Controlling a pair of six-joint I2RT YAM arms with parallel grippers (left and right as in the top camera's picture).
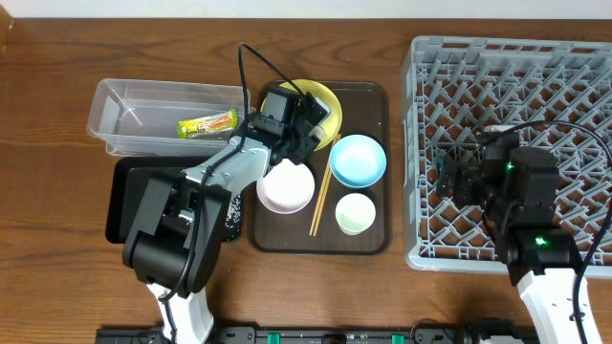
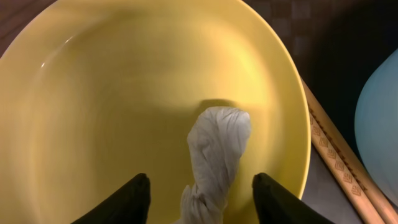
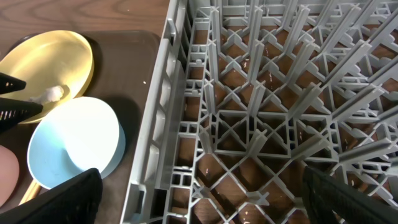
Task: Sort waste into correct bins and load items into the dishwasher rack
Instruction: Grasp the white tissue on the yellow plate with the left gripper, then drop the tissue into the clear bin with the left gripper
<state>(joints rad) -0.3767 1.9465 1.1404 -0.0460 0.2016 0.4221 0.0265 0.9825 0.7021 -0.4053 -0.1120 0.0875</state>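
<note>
- the snack wrapper (image 1: 206, 124) lies inside the clear tub (image 1: 143, 100) at the far left, so that piece of waste looks sorted.
- the other waste, a white wad (image 2: 214, 143), sits near the middle of the yellow plate (image 1: 330, 103). up close it reads as a twisted lump, and it is not yet in any bin.
- the left gripper (image 2: 200, 190) hangs low over the plate with its fingers (image 2: 134, 202) part open, one on each side of the wad with a gap on both sides. they have hold of nothing. picking up this wad looks like the step in hand.
- the black tray (image 1: 129, 191) sits at the near left, just beside the tub. the left arm covers much of it, so i cannot tell what it holds.
- every dish is on the brown serving tray (image 1: 373, 105). the plate is at its far edge and the light blue bowl (image 1: 357, 160) on its right side. the white bowl (image 1: 285, 186) is on its left side and the pale green cup (image 1: 355, 213) at its near right. the chopsticks (image 1: 318, 201) lie between the white bowl and the cup.
- the dishwasher rack (image 1: 535, 86) stands on the surface (image 1: 57, 57) at the right. it shows only bare pegs wherever the right arm does not hide it, so nothing looks loaded.
- the right gripper (image 1: 454, 179) hovers over the rack's left part, its fingers far apart and empty.
- in my judgement the task is at an early stage: one piece of waste is binned, one is left, and all five items remain to be racked.
</note>
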